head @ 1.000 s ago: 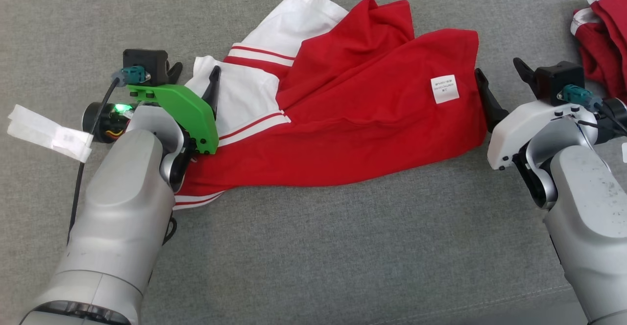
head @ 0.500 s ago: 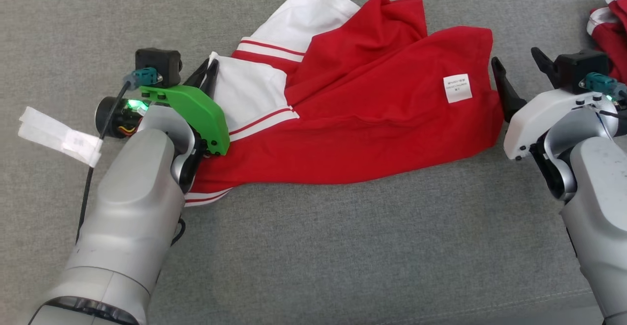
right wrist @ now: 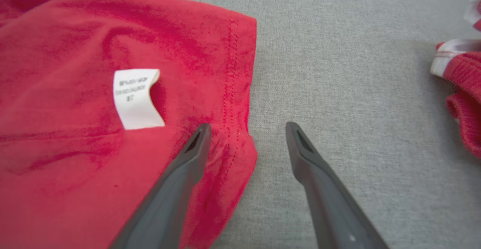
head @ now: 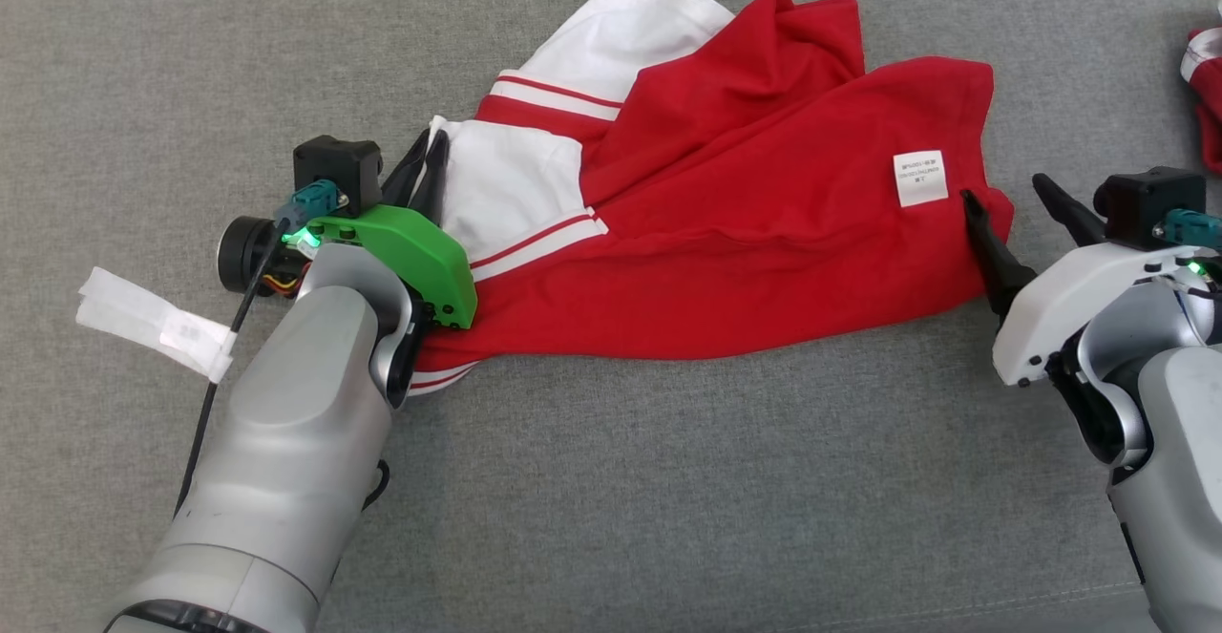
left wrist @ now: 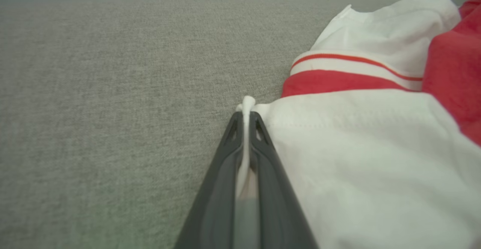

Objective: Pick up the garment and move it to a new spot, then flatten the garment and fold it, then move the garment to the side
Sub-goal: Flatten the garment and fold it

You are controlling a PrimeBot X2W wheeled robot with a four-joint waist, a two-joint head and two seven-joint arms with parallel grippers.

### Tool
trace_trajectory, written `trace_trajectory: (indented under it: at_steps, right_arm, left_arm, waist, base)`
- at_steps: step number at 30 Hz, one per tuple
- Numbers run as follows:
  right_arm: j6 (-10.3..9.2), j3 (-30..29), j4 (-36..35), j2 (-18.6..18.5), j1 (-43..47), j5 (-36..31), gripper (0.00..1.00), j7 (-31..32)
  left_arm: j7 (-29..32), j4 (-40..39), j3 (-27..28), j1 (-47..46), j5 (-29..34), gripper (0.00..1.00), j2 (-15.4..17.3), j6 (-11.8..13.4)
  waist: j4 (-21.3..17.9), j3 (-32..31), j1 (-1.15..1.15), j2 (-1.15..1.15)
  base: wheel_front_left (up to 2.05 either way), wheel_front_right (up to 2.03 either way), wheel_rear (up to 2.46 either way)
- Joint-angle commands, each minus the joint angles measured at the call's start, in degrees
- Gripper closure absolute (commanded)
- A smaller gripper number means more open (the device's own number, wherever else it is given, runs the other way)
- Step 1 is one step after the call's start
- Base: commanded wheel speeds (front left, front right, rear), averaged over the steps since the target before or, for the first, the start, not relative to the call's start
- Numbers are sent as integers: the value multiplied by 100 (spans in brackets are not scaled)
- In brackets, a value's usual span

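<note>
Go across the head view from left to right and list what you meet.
white tape tag → left claw, shut on the white sleeve edge → garment → right claw, open at the red hem → second red garment at the right edge

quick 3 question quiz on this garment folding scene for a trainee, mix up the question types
1. True or false: the left gripper is shut on a white edge of the garment.
2. Pick one: the right gripper is A) open, with one finger over the red hem, B) shut and empty, C) holding a cup.
3. Fill in: the white label sits on the ___ part of the garment.

Key: 1 true; 2 A; 3 red
</note>
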Motion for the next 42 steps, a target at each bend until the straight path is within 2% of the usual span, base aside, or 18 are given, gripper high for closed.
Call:
trace_trajectory:
  at_steps: [1,11,12,13,19,26,29,33,37,42]
  right_arm:
    - [-12,32,-40,24,81,16,0,66]
    - [-11,206,549,181,-211,-175,0,499]
    - [-11,204,597,197,-228,-189,65,514]
    - [-12,215,630,204,-249,-210,100,529]
    - [-12,-17,432,226,-362,-290,100,-36]
    - [-12,-242,-78,384,-488,-212,100,-607]
    - [-11,-298,-326,527,-575,95,100,-797]
    - [-12,-328,-506,581,-761,547,100,-764]
    - [-11,-191,-671,490,-1034,795,100,-707]
    - [-11,-150,-947,379,-1260,1063,100,-647]
  left_arm:
    - [7,58,-42,165,-24,100,-8,18]
    - [-23,65,-189,20,-99,100,-38,-49]
    - [-35,58,-202,19,-113,100,-39,-53]
    - [-46,56,-214,22,-132,100,-41,-53]
    - [-154,-382,-62,-21,-106,100,11,10]
    - [-149,-2282,701,292,366,100,279,242]
    - [-149,-3023,1053,477,553,100,291,131]
    - [-143,-3441,1204,569,409,100,248,-116]
    - [-144,-3531,1083,267,257,100,519,-200]
    - [-144,-4027,863,-29,-171,100,989,-210]
  waist:
    - [4,-5,0,0]
    - [101,50,0,0]
    - [111,52,0,0]
    - [120,51,0,0]
    - [160,-11,0,0]
    - [181,-209,0,0]
    - [164,-313,0,0]
    - [124,-412,0,0]
    - [53,-480,0,0]
    - [-11,-628,0,0]
  base:
    - [0,0,0]
    - [0,0,0]
    - [0,0,0]
    - [0,0,0]
    - [0,0,0]
    - [0,0,0]
    - [0,0,0]
    - [0,0,0]
    - [0,0,0]
    - [0,0,0]
